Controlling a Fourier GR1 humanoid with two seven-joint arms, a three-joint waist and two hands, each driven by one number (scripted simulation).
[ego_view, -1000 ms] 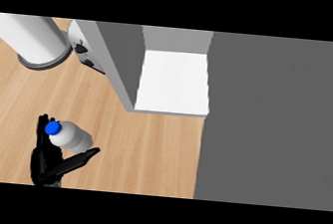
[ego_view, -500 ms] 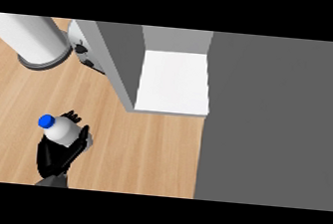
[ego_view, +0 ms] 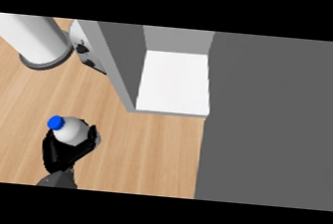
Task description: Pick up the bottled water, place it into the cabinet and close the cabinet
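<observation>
The bottled water (ego_view: pixel 71 131), white with a blue cap (ego_view: pixel 55 122), is at the lower left over the wooden counter (ego_view: pixel 147 152). My left hand (ego_view: pixel 60 153) comes up from the lower edge, its fingers curled round the bottle's body. The cabinet (ego_view: pixel 173 82) stands open above and to the right, showing a white shelf. Its grey side wall runs along the shelf's left side. A white cylinder stands at the upper left, and a white object with dark bits shows beside the cabinet.
A wide dark grey surface (ego_view: pixel 280 119) fills the right half of the view, edging the counter and the cabinet opening. Bare wood lies between the bottle and the cabinet's front edge.
My left hand's thumb and fingers, spread beside the bottle a second ago, have curled round it. The bottle has shifted slightly right. The door has not moved.
</observation>
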